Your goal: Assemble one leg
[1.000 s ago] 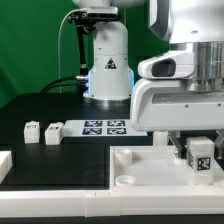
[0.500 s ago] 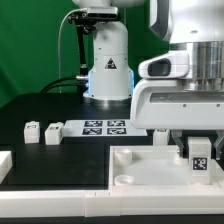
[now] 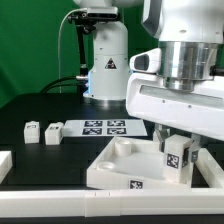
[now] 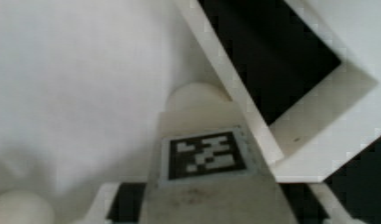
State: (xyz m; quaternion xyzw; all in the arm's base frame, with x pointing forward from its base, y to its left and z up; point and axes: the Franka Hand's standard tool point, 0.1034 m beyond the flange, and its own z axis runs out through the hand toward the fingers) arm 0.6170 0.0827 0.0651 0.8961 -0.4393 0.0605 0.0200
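Note:
My gripper [image 3: 178, 168] is shut on a leg [image 3: 177, 158], a stubby white block with its tag facing the camera. It holds the leg upright, with the lower end down at the large white tabletop [image 3: 118, 166] near its right side. I cannot tell whether the end sits in a corner hole. In the wrist view the leg [image 4: 208, 150] fills the middle between my fingers [image 4: 130, 205], and the gripper [image 4: 212, 214] is closed on it over the tabletop [image 4: 80, 90]. Two more legs [image 3: 31, 130] [image 3: 52, 132] stand loose at the exterior view's left.
The marker board [image 3: 105, 127] lies behind the tabletop, in front of the robot base [image 3: 108, 70]. A white part [image 3: 4, 164] shows at the exterior view's left edge. A long white bar [image 3: 50, 205] runs along the front.
The gripper with the leg has moved toward the exterior view's left and the wrist has turned. The tabletop has swung round with it and now shows a tagged edge at the front.

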